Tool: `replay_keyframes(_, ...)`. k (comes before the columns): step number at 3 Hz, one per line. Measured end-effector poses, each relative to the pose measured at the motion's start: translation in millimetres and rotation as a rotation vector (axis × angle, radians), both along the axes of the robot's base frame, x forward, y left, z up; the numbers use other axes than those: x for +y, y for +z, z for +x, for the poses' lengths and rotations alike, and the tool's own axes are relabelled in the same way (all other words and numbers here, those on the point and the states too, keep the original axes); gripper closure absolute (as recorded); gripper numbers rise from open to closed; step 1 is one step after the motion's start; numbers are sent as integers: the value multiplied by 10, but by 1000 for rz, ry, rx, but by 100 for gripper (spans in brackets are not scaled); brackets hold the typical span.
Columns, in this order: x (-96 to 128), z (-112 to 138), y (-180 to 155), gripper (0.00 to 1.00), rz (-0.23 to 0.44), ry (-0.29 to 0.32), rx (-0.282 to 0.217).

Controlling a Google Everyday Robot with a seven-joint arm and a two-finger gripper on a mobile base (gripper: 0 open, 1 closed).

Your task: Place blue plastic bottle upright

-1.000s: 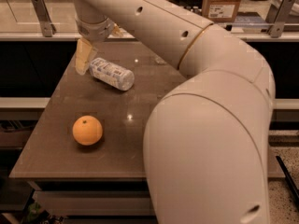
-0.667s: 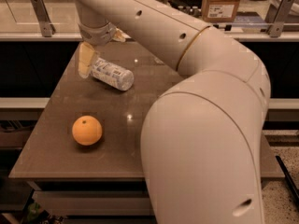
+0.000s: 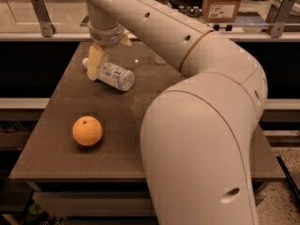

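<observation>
Gripper: the gripper (image 3: 110,59) hangs over the far part of the table (image 3: 51,102), beyond the orange (image 3: 87,131). Its fingers (image 3: 96,62) are spread apart and hold nothing. One finger stands in front of the bottle's cap end, and the other shows only partly, up behind the wrist.
Task item: the blue plastic bottle (image 3: 117,77) lies on its side on the table, beyond the orange and a little to the camera's right of it, well apart from it. Its cap end points away from the orange.
Task status: judged not yet done, as the bottle is not upright.
Risk 1: a round body lying flat may roll, so a finger nudging it before the jaws close could send it off line.
Risk 2: a grip taken close to the cap may let the heavier body swing or slip when tilted.
Risk 3: if released while leaning, the bottle may topple back.
Risk 4: the orange is judged too far off to interfere.
Count, bottles: one.
Count, oranges: one.
Count, tables: one.
Count, grippers: one.
Count, cardboard boxes: one, the cardboard box (image 3: 220,3), far beyond the orange and off the table.
</observation>
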State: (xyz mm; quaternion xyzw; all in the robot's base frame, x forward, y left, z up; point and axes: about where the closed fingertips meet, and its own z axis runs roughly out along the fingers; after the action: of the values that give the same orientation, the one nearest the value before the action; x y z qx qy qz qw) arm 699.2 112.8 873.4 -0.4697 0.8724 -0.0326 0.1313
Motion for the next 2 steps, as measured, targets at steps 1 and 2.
replay_keyframes(1, -20, 13, -13, 0, 29, 45, 45)
replay_keyframes(2, -13, -21, -2, 0, 59, 72, 82)
